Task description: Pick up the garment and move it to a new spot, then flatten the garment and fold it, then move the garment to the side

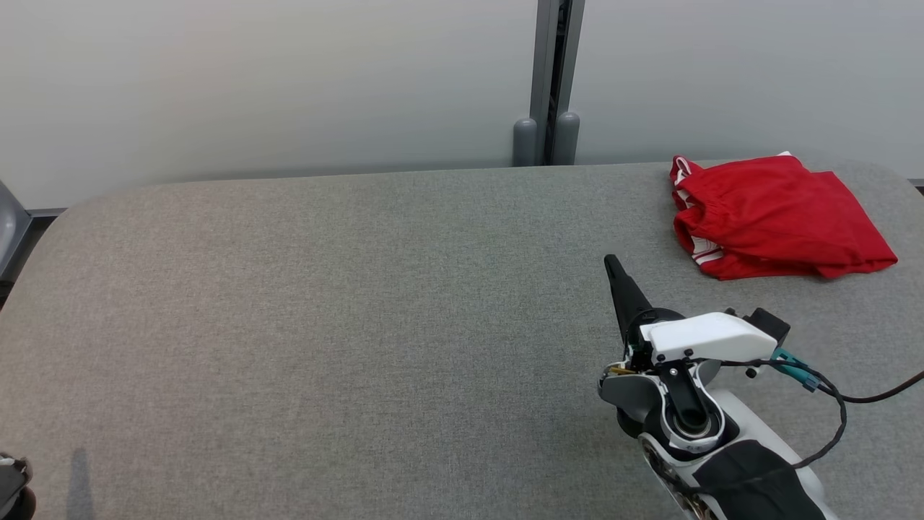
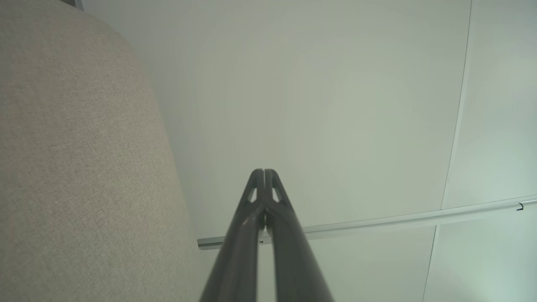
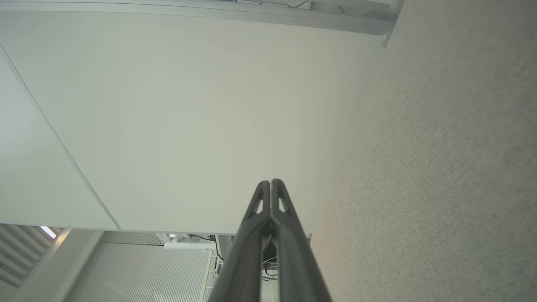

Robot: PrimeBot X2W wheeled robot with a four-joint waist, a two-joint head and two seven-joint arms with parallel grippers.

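A red garment (image 1: 776, 215) with white striped trim lies folded at the far right of the grey table (image 1: 361, 303). My right gripper (image 1: 612, 261) hovers over the table to the garment's lower left, apart from it, fingers pressed together and empty. In the right wrist view the right gripper (image 3: 271, 182) is shut, pointing at a pale wall beside the table surface (image 3: 440, 167). In the left wrist view my left gripper (image 2: 264, 171) is shut with nothing in it, beside the table's edge (image 2: 84, 167).
A pale wall runs behind the table, with a grey post (image 1: 550, 79) at its seam. A dark part of the left arm (image 1: 14, 484) sits at the lower left corner. A black cable (image 1: 866, 397) trails from the right wrist.
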